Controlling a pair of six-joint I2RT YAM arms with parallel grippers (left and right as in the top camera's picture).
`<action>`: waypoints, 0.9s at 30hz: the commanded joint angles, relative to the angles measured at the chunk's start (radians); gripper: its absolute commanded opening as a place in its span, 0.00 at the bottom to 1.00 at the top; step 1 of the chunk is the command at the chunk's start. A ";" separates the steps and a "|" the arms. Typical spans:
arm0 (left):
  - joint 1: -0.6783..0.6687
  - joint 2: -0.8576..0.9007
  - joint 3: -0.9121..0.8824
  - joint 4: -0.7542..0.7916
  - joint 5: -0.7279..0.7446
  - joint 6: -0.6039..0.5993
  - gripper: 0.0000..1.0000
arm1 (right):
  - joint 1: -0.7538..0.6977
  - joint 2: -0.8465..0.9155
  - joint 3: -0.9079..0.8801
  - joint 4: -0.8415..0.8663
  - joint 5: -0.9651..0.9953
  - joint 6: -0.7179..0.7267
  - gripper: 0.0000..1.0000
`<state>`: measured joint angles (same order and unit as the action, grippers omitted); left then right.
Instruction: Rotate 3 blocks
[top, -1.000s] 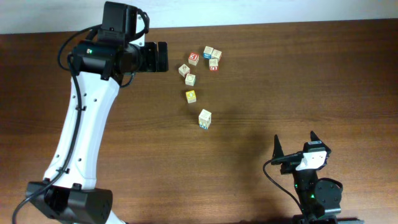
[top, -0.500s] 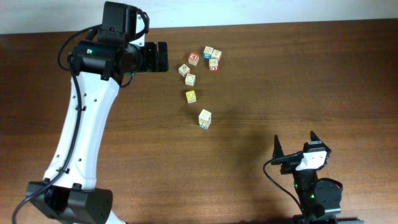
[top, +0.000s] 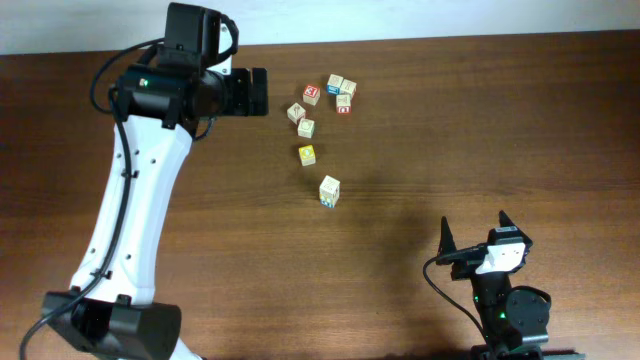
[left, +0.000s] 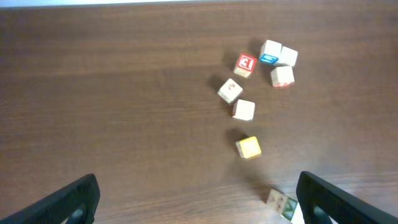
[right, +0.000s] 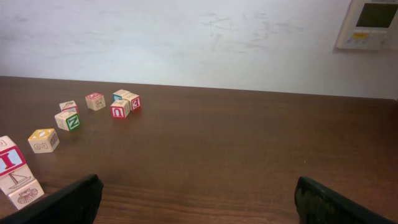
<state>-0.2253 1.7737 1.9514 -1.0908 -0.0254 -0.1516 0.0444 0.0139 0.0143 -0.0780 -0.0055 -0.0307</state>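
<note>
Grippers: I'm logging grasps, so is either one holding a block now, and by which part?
Nothing is held. The left gripper and right gripper are both open and empty; the small pale wooden alphabet cubes lie on the brown wooden table.

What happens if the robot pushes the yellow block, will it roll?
Probably not: the yellow block has flat sides and rests flat on the table, so it should slide. It looks wooden, so likely stiff and light. Being tiny, it might twist when nudged.

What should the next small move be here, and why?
Probably draw the open left gripper back, away from the blocks. It hovers above the table near the blocks, holding nothing, while the right gripper, also open, sits far from them.
</note>
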 joint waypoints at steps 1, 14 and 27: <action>0.000 -0.155 -0.124 0.108 -0.063 0.023 0.99 | -0.006 -0.010 -0.009 -0.001 0.002 0.001 0.98; 0.137 -0.948 -1.250 0.988 -0.058 0.049 0.99 | -0.006 -0.010 -0.009 -0.001 0.002 0.001 0.98; 0.198 -1.496 -1.781 1.141 -0.076 0.101 0.99 | -0.006 -0.010 -0.009 -0.001 0.002 0.001 0.98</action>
<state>-0.0326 0.3668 0.2443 0.0261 -0.0872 -0.0837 0.0444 0.0120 0.0143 -0.0780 -0.0055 -0.0296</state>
